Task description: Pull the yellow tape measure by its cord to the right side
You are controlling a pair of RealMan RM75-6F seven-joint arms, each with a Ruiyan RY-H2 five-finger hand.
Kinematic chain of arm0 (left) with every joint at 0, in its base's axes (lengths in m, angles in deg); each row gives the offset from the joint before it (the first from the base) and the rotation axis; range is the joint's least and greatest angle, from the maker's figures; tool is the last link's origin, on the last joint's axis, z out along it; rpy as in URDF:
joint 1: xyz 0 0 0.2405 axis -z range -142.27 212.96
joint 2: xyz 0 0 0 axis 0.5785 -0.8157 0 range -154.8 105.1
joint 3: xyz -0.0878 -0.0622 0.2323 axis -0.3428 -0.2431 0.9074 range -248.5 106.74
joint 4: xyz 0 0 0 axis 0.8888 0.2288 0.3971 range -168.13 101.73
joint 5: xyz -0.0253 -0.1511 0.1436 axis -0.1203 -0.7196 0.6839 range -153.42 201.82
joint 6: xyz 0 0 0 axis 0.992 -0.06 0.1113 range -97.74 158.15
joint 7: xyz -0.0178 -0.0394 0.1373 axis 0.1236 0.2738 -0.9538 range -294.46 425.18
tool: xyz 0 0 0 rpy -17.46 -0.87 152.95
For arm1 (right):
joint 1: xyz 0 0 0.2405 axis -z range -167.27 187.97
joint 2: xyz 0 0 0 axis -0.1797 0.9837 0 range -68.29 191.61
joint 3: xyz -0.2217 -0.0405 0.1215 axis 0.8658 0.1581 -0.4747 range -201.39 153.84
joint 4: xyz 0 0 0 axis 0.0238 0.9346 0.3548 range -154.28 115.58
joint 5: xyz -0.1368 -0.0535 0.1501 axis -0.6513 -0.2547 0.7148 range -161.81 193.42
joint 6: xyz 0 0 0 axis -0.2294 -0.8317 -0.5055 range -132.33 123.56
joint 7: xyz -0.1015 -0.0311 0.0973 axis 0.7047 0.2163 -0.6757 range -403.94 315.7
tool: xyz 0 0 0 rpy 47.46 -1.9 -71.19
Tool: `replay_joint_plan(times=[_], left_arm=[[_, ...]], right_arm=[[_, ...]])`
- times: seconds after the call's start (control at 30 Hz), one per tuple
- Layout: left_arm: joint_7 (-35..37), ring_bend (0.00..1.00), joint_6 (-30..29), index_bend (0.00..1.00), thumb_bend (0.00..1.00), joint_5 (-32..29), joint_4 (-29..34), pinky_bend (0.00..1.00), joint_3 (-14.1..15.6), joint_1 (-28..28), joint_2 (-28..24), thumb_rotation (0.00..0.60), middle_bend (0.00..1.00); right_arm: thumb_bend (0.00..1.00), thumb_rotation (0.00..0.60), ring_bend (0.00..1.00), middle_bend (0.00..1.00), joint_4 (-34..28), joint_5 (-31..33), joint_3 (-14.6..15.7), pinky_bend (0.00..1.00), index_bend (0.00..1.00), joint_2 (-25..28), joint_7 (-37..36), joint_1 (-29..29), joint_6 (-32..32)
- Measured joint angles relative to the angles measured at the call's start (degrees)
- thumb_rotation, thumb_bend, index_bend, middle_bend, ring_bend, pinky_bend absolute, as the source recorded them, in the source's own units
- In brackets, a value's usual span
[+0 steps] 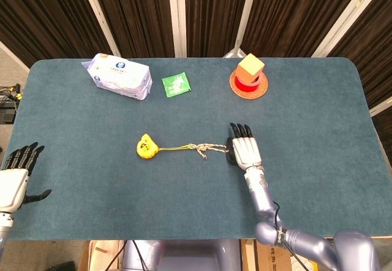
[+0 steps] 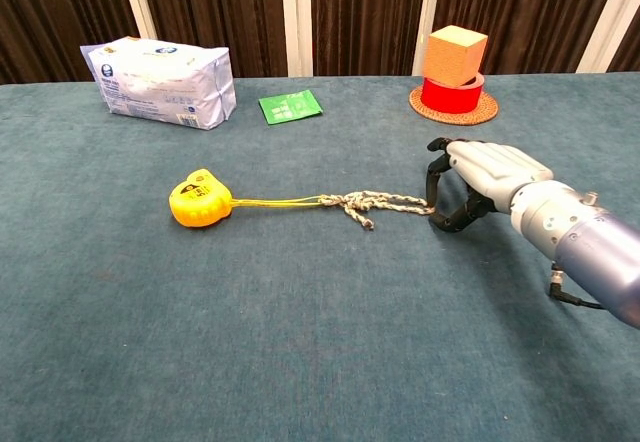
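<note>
On the blue-green bench (image 2: 300,362), the yellow tape measure (image 2: 199,199) lies left of the middle, its thin yellow line running right into a knotted, braided cord (image 2: 375,203). The right hand (image 2: 478,177) sits at the cord's right end, its dark fingers (image 2: 437,174) curled downward around that end; whether they actually pinch it cannot be told. Along the far edge, a white packet (image 2: 160,81) rests toward the left corner, a green sachet (image 2: 290,106) lies flat near the middle, and toward the right an orange block (image 2: 456,55) stands on a red roll (image 2: 452,94) on a woven coaster (image 2: 453,113).
</note>
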Motion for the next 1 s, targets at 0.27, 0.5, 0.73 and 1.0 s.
replay_joint_plan(times=[0.27,0.5,0.73,1.0], left_arm=[[-0.2,0.0,0.1,0.0,0.0,-0.3,0.1,0.0,0.0,0.0,0.0,0.6,0.0],[-0.2,0.0,0.1,0.0,0.0,-0.3,0.1,0.0,0.0,0.0,0.0,0.6,0.0],[0.1,0.0,0.2,0.0,0.0,-0.5,0.2,0.0,0.0,0.1,-0.1,0.6,0.0],[0.1,0.0,0.2,0.0,0.0,-0.5,0.4,0.0,0.1,0.0,-0.1,0.6,0.0]], right_arm=[[0.4,0.6,0.0,0.1,0.2,-0.9,-0.2,0.0,0.54,-0.9,-1.1,-0.6,-0.6],[0.4,0.6,0.0,0.1,1.5,-0.6,-0.3,0.0,0.54,-1.6,-0.8,-1.1,-0.3],[0.41,0.6,0.0,0.1,2.9,-0.1,-0.3,0.0,0.55,-2.0,-0.8,-1.2,0.1],[0.47,0.6,0.0,0.13,2.5,-0.2,0.2,0.0,0.65,-2.3,-0.6,-1.1,0.1]])
